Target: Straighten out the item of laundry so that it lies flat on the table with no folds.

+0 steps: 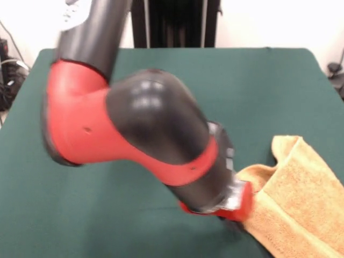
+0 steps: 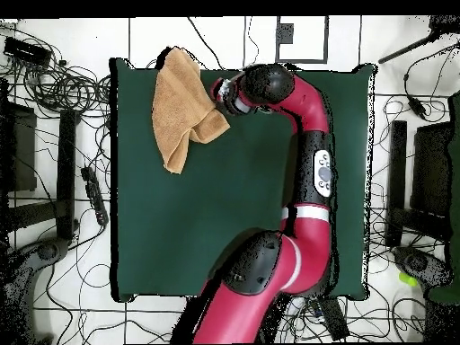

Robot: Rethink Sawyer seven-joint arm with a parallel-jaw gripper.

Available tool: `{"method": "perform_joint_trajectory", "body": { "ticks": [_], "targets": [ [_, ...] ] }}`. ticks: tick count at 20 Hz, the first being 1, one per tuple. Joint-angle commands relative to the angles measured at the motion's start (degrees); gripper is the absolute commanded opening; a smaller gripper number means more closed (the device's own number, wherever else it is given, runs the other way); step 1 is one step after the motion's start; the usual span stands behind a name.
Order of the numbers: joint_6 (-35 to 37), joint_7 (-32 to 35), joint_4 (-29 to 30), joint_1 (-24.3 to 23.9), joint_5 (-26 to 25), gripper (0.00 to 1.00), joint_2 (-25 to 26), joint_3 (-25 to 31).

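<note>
Laundry here means the small orange-yellow towel point(image 2: 184, 108), and it is far from flat. In the overhead view it lies near the table's far edge from the robot's base, toward the left corner of that picture, with one end reaching up to — and possibly a little past — the rim of the table point(image 2: 180, 234). It reads as a long strip with a flap folded across it, a point of cloth sticking out on the side where the arm point(image 2: 310, 144) has reached. The front view shows the same: the towel sits at the lower right of that picture, running off the frame, and a doubled layer with a rolled hem crosses its upper part.

The gripper point(image 1: 239, 207) is low, at the folded edge of the towel. Whether it touches or holds the cloth cannot be made out — the wrist and the bulky black and red joint cover the fingertips in the front view, and from overhead the end of the arm hides them too. So the state of the jaws cannot be told from either view.

As a judgement, the task is at an early or middle stage. The towel is on the table and partly spread along its length, but at least one clear fold remains, and its end near the rim may hang over. What seems left is to draw the folded flap open, pull the cloth inward from the edge, and smooth any leftover creases.
</note>
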Motion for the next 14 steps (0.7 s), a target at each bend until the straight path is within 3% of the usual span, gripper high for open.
{"method": "perform_joint_trajectory", "body": {
  "ticks": [1,5,14],
  "targets": [
    [-1.83,-27.23,17.77,-7.44,-4.39,0.0,-5.7,-6.53],
    [-10.32,-29.42,22.34,-10.79,-7.23,0.0,-6.82,-6.43],
    [-11.18,-26.4,32.83,-16.11,-3.78,0.0,-16.35,-2.71]
  ]
}}
